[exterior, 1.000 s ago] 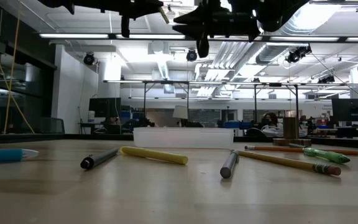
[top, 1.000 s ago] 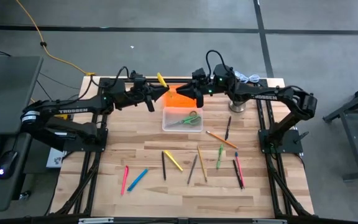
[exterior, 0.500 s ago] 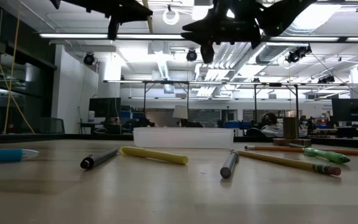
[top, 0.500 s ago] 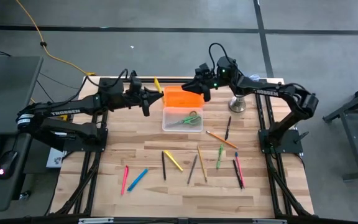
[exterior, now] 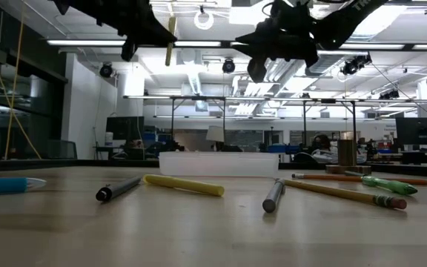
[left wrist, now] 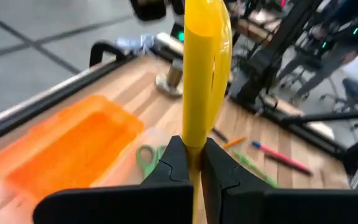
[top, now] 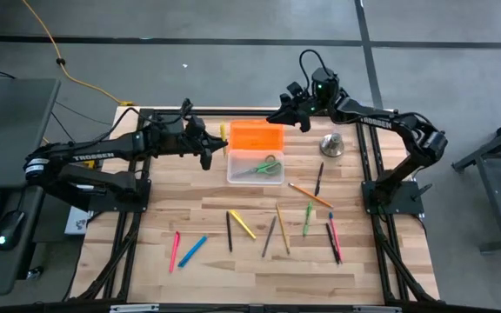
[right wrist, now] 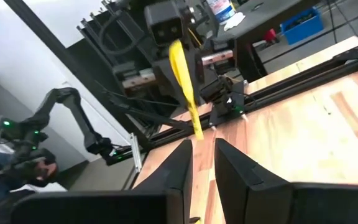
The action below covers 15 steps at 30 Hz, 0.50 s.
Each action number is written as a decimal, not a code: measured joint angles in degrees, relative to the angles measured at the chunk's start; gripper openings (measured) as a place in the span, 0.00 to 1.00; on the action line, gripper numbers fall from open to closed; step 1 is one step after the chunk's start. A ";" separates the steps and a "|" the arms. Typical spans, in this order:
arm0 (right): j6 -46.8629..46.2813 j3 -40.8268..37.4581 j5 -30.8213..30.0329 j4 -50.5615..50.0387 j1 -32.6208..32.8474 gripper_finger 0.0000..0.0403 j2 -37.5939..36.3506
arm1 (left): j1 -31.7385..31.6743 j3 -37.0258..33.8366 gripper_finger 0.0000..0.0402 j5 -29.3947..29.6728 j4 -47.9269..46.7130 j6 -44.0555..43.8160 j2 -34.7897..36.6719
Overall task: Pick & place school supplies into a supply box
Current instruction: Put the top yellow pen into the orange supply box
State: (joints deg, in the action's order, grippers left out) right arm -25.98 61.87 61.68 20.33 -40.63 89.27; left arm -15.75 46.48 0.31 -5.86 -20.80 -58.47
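My left gripper (top: pixel 214 146) hovers over the table's far left, beside the orange piece (top: pixel 256 136), shut on a yellow marker (top: pixel 223 130). The low view shows this marker (exterior: pixel 170 41) high above the table. My right gripper (top: pixel 278 118) is raised over the far side by the orange piece, its fingers slightly apart and empty (right wrist: pixel 201 155). The clear supply box (top: pixel 255 168) sits on the table with the green-handled scissors (top: pixel 264 164) inside. The other pens and pencils lie flat on the near half, among them a pink pen (top: pixel 175 250) and a blue marker (top: pixel 192 250). My left gripper pinches the yellow marker between its two fingers near its middle (left wrist: pixel 195 149). The rest of the marker (left wrist: pixel 205 68) stands out on both sides of the fingertips, across the fingers. It is lifted clear of the table and hangs nearly upright in the low view.
A silver bell (top: pixel 330 144) stands at the far right. Loose supplies lie across the near middle: a black pen (top: pixel 230 231), a yellow marker (top: pixel 243 224), pencils (top: pixel 281 229), a green marker (top: pixel 308 219). Bare wood lies left of the box.
My left gripper has carried the yellow marker down and a little toward the table's left, and the marker has tipped from slanted to nearly upright. My right gripper has drawn back toward the table's far right, away from the marker.
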 joint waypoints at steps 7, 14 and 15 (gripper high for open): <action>-1.68 0.00 4.08 0.05 -2.47 0.11 0.00 | 0.02 0.11 0.08 -3.14 -0.67 1.07 -4.30; -1.19 0.00 4.71 0.12 -3.85 0.10 0.00 | 0.02 0.41 0.08 -4.77 -0.34 2.08 -9.85; -1.07 0.00 4.66 0.19 -4.06 0.10 0.00 | 0.05 0.85 0.08 -4.80 -0.39 2.60 -10.81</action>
State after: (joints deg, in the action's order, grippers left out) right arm -27.04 61.87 66.34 20.52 -44.69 89.27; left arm -15.70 47.33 -4.49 -6.25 -18.20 -69.27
